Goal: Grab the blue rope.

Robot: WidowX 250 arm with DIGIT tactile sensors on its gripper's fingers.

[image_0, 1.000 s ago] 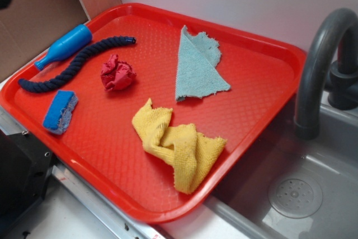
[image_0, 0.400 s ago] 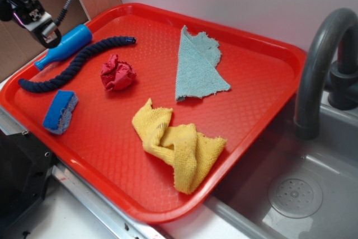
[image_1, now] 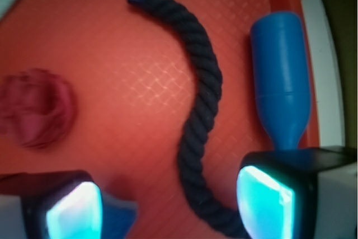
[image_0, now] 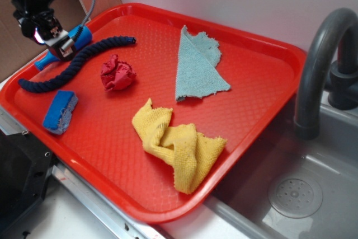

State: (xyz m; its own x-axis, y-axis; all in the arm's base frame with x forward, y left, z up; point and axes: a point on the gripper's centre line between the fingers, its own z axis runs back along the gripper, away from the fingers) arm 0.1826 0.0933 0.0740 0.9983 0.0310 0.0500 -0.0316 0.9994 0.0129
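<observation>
The blue rope (image_0: 72,64) lies in a loose wave on the left part of the red tray (image_0: 263,82), running from its bound end near the tray's upper middle down toward the left rim. Just beside it, on the side of the tray's far-left edge, rests a bright blue plastic bottle (image_0: 83,34), lying on its side and partly hidden in the exterior view by the pincer (image_0: 61,48), which hangs above the bottle and the upper stretch of the rope. In the wrist view the pincer (image_1: 168,205) stands wide, its two lit pads (image_1: 263,202) well apart, with the blue rope (image_1: 204,99) curving up between them and the bottle (image_1: 279,76) just right of it; nothing is held. A crumpled red cloth (image_0: 117,73) sits near the rope's middle, toward the tray's centre, and a small blue sponge (image_0: 60,111) lies near the rope's lower end by the front-left rim. A pale green cloth (image_0: 197,66) is folded into a triangle farther right, and a rumpled yellow cloth (image_0: 178,144) lies toward the near edge. A dark grey faucet (image_0: 319,65) arches over a grey sink (image_0: 296,194) to the right of the tray.
</observation>
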